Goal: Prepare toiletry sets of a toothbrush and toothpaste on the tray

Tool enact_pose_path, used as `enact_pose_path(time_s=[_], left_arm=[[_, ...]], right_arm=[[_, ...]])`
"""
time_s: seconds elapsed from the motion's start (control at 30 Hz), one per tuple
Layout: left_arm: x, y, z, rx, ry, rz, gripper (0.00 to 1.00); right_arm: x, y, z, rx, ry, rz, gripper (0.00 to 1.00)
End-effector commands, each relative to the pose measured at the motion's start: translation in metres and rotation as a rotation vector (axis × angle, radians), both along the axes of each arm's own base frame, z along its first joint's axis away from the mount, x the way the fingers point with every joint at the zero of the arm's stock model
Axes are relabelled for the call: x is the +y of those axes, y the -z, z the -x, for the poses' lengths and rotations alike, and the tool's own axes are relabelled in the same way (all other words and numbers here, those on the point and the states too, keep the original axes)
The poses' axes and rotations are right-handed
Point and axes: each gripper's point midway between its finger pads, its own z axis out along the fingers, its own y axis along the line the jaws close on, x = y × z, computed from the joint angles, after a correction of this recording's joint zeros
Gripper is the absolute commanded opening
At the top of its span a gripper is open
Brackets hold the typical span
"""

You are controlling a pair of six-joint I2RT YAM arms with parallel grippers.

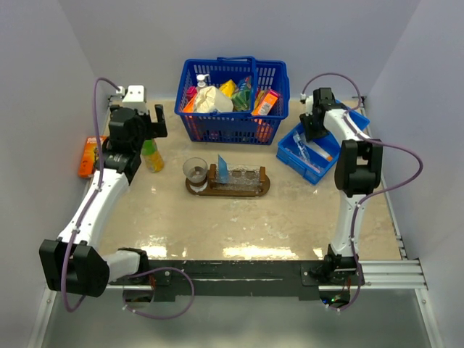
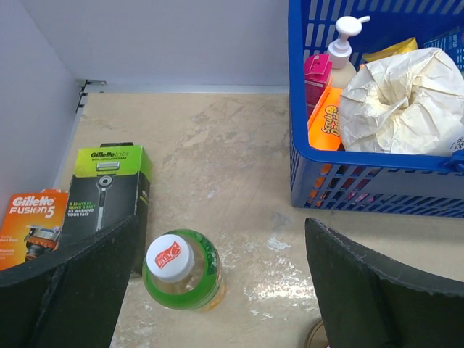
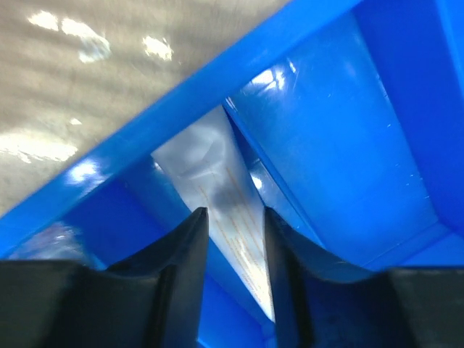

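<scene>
1. Progress is looking early: the tray [image 1: 265,190] is sitting mid-table in front of the basket [image 1: 232,127]. It is carrying a row of clear glass cups [image 1: 194,171].
2. Only one flat blue tube [image 1: 223,170] is standing in a cup, in the tray's left half. No tall pale stick is showing in any cup from above, so I am judging that no set is complete yet.
3. Your right hand [image 3: 235,217] is reaching down into the blue bin [image 3: 181,101] at the right side of the table, well apart from the tray.
4. Its fingers are standing partly apart and straddling a pale wrapped strip [image 3: 210,174] lying along the bin floor. I am taking that strip for the toothbrush, though the close view is not making this certain. Whether the fingers are pressing it or only flanking it, I cannot tell.
5. Your left hand [image 2: 221,232] is hanging wide open with nothing in it. It is hovering over a green bottle [image 2: 181,268] with a white cap, just left of the basket's near corner. Two razor boxes [image 2: 105,192] are lying by the left wall.
6. Most of the job is waiting. You are looking at securing the strip, lifting it out of the bin, and standing it in the cup with the blue tube. After that, the other cups are needing their own pairs.
7. Slick wrapping and the bin wall close beside the fingers are looking like the main risks for this grasp.
</scene>
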Motion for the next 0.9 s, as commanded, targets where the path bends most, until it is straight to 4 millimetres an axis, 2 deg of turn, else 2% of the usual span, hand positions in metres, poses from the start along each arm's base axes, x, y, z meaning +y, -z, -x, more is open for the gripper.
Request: enact_pose_path(time_s=[0.0,0.13,0.27,0.4,0.57,0.7,0.87], left_arm=[[0.001,-0.005,0.004,-0.022,0.005,0.006,1.0],[0.001,-0.001,0.003,-0.014,0.002,0.011,1.0],[0.003,0.0,0.001,-0.009,-0.005,0.007,1.0],[0.002,0.005,-0.003,0.003,-0.002,0.0,1.0],[0.002,0.008,-0.007,0.01,0.002,-0.003,1.0],[0.0,0.01,-0.009,0.016,0.008,-0.003,1.0],[-0.001,0.01,-0.01,0.016,0.014,-0.007,1.0]], right_arm=[[-0.003,-0.001,-0.003,0.017,-0.034,0.002,0.45],[-0.004,0.015,0.0,0.061,-0.047,0.003,0.49],[-0.006,0.022,0.005,0.088,-0.05,0.011,0.51],[-0.01,0.035,0.019,0.138,-0.043,0.035,0.52],[-0.023,0.042,0.027,0.163,-0.016,0.103,0.52],[-0.025,0.049,0.032,0.185,-0.026,0.142,0.53],[-0.023,0.055,0.028,0.181,-0.02,0.135,0.52]])
